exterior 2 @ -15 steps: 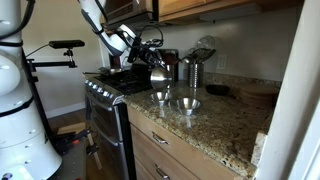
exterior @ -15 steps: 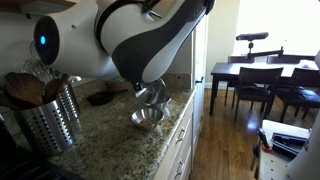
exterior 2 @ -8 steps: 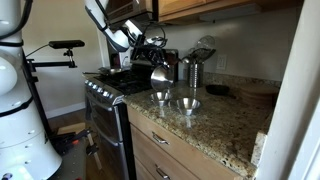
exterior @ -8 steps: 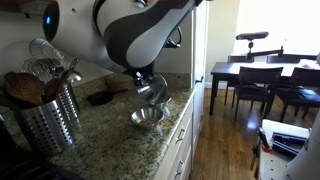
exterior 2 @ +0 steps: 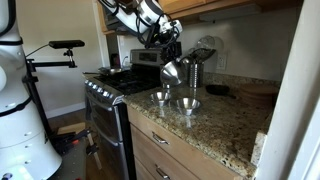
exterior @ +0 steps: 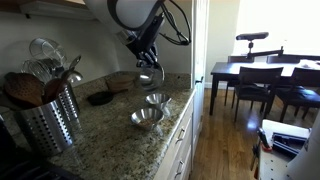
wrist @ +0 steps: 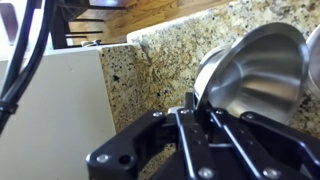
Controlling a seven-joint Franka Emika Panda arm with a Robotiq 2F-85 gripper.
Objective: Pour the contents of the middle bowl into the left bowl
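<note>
My gripper (exterior: 147,66) is shut on the rim of the middle bowl (exterior: 151,79), a small shiny steel bowl held tipped on its side above the granite counter. It shows in both exterior views (exterior 2: 170,72) and fills the right of the wrist view (wrist: 255,70), with my gripper (wrist: 197,102) clamped on its edge. The left bowl (exterior: 146,117) (exterior 2: 187,104), wide and shallow, sits on the counter below and nearer the utensil holder. The other small steel bowl (exterior: 157,99) sits beside it (exterior 2: 160,96). I cannot tell what is inside any of the bowls.
A steel utensil holder (exterior: 50,120) full of spoons and whisks stands on the counter (exterior 2: 193,72). A dark dish (exterior: 100,98) lies near the wall. The stove (exterior 2: 112,82) adjoins the counter. The counter's front edge (exterior: 180,115) runs beside the bowls.
My gripper has risen and moved sideways over the two counter bowls, carrying the small bowl higher and tipping it further onto its side.
</note>
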